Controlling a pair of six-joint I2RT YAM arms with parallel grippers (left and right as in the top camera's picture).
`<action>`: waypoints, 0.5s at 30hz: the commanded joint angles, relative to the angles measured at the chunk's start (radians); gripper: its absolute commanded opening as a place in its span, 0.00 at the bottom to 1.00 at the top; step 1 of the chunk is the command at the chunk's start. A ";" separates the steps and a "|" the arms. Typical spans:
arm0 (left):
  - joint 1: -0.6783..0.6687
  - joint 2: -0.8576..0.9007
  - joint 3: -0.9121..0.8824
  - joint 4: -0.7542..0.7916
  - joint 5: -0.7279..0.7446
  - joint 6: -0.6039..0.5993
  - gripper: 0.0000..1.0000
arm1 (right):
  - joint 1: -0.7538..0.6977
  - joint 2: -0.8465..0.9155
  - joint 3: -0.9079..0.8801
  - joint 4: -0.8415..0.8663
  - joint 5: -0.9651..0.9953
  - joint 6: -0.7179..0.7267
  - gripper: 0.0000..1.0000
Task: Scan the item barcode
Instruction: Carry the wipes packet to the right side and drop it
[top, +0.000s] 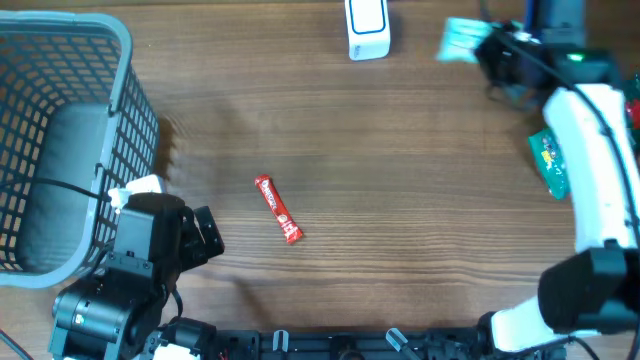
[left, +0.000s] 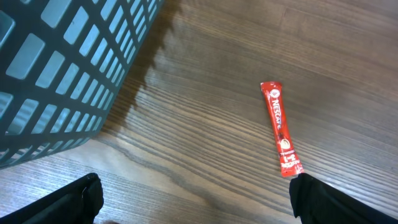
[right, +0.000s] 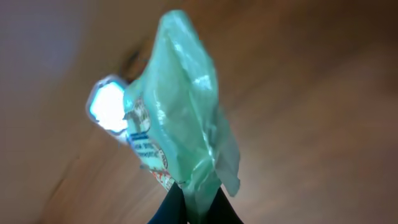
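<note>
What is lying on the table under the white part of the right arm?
A green printed packet sticks out from beneath the right arm. Its other part is covered by the arm, so its whole shape and any barcode cannot be seen.

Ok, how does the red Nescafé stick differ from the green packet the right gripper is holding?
The red Nescafé stick is slim and straight; the green packet is wider, crinkled and pale green. The stick lies flat on the table, untouched; the packet is pinched at one edge in the shut right gripper, near the white scanner. Both are printed sachets.
</note>
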 joint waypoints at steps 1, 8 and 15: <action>0.005 -0.001 0.001 0.000 0.005 0.015 1.00 | -0.112 -0.013 0.006 -0.112 0.193 0.021 0.04; 0.005 -0.001 0.001 0.000 0.005 0.015 1.00 | -0.352 -0.005 -0.090 -0.182 0.350 0.188 0.04; 0.005 -0.001 0.001 0.000 0.006 0.015 1.00 | -0.476 0.001 -0.341 0.075 0.380 0.230 0.04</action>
